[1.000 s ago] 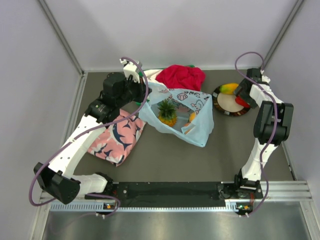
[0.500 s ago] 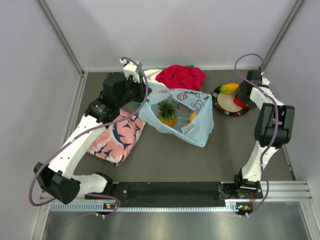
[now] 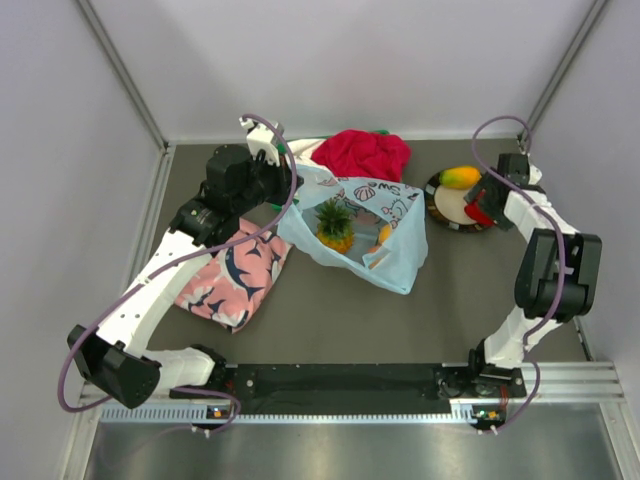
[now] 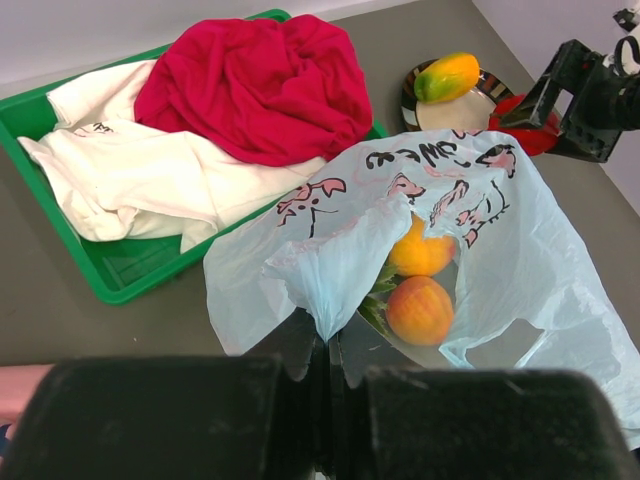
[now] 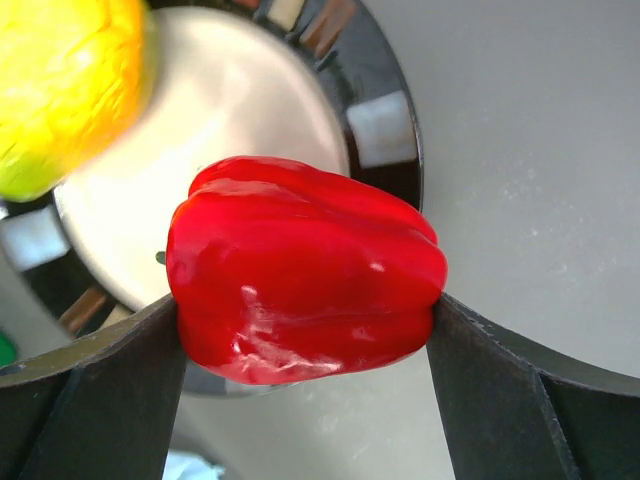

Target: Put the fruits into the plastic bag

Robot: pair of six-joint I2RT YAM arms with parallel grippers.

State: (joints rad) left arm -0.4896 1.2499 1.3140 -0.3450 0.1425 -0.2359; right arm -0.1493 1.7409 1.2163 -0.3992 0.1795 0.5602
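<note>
The light-blue plastic bag (image 3: 395, 250) lies open mid-table, its rim pinched in my shut left gripper (image 4: 335, 345) and held up. Inside it are the pineapple (image 3: 335, 225), an orange-pink peach (image 4: 420, 310) and another orange fruit (image 4: 420, 250). A black-rimmed plate (image 3: 437, 215) to the bag's right carries the yellow-orange mango (image 3: 460, 177). Over the plate's near edge, my right gripper (image 5: 303, 310) has both fingers pressed against the sides of the glossy red pepper-like fruit (image 5: 300, 270). The left wrist view shows that fruit (image 4: 525, 135) beyond the bag.
A green tray (image 4: 120, 280) with red and white clothes stands behind the bag. A pink cloth with navy sharks (image 3: 230, 270) lies at the left under my left arm. Enclosure walls stand close on both sides and at the back.
My right gripper's jaws have narrowed onto the red fruit, and the right arm has swung slightly right and nearer. The left arm and the bag have not moved.
</note>
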